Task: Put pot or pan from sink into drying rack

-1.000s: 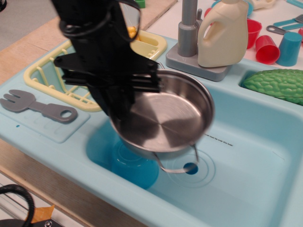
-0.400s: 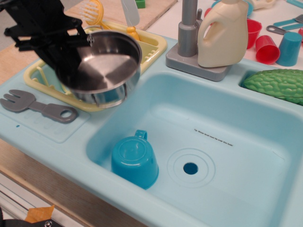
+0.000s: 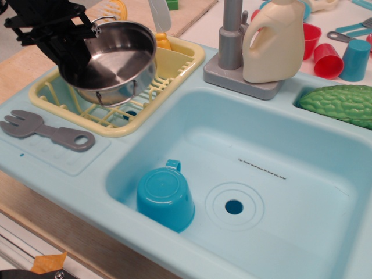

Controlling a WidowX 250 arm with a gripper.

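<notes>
The shiny steel pan point(image 3: 119, 61) is tilted over the pale yellow drying rack point(image 3: 174, 64), its lower edge close to or touching the ribs. My black gripper point(image 3: 70, 40) is shut on the pan's left rim and hides that side. The light-blue sink point(image 3: 279, 145) lies to the right, with its round drain hole point(image 3: 233, 206) and the grey faucet point(image 3: 231, 35) behind it. The pan is out of the basin.
A teal cup point(image 3: 165, 197) lies upside down in the sink's near-left corner. A grey toy fork point(image 3: 46, 131) lies left of the basin. A cream detergent bottle point(image 3: 273, 40) stands by the faucet. A green gourd point(image 3: 340, 104) and red and blue cups point(image 3: 337, 58) are at the right.
The pan was lifted out of the sink, carried left and back, and now is over the drying rack. The teal cup, hidden before, is now uncovered.
</notes>
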